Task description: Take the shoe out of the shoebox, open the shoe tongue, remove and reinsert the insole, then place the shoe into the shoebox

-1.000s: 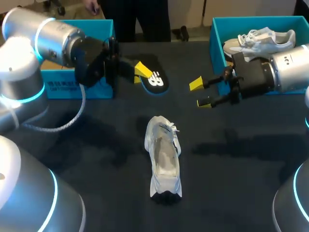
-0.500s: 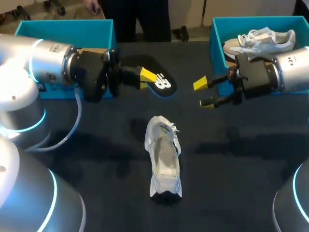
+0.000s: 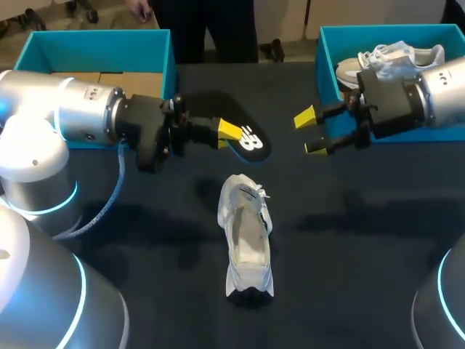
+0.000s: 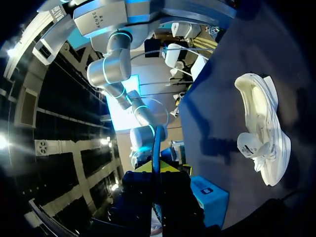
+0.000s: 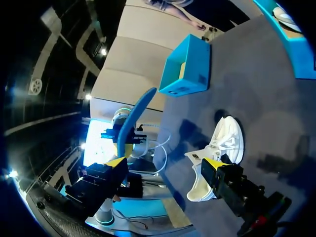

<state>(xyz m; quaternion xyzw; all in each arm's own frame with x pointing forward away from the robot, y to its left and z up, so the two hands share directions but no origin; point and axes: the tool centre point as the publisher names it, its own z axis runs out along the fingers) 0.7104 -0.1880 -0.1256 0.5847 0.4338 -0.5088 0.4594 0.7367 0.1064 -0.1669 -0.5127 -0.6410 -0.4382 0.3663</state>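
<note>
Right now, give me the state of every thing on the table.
Left claw: shut on insole.
Right claw: open, empty.
Insole: out of the shoe, held up.
Shoe: upright on its sole, on the table.
Left shoebox: open.
Right shoebox: open, second shoe inside.

Light fell from overhead onto the dark tabletop (image 3: 349, 291), which stayed dim and bore soft, diffuse shadows. The white shoe (image 3: 245, 243) shone bright, nearly washed out. Blue rings (image 3: 43, 207) glowed, and lamps (image 5: 102, 51) flared in the wrist views.
</note>
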